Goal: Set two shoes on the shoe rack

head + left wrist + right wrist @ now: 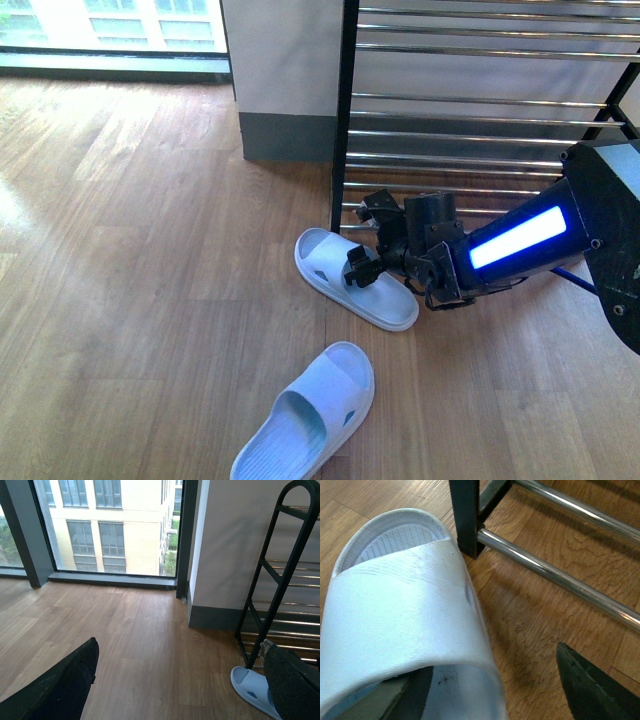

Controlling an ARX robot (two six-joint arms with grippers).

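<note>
Nearest, one pale blue rubber slide sandal (305, 415) lies untouched on the wooden plank floor (130, 260). Beyond it, the second pale blue sandal (345, 275) rests just beside the foot of the tall shoe rack (345, 120) of black uprights and chrome rods. The right hand (368, 240) straddles this sandal, parted, one finger under the strap and one outside, gripping nothing yet. The left hand (179, 645) is spread wide and empty. Neither sandal is shelved, so both placements appear to remain.
</note>
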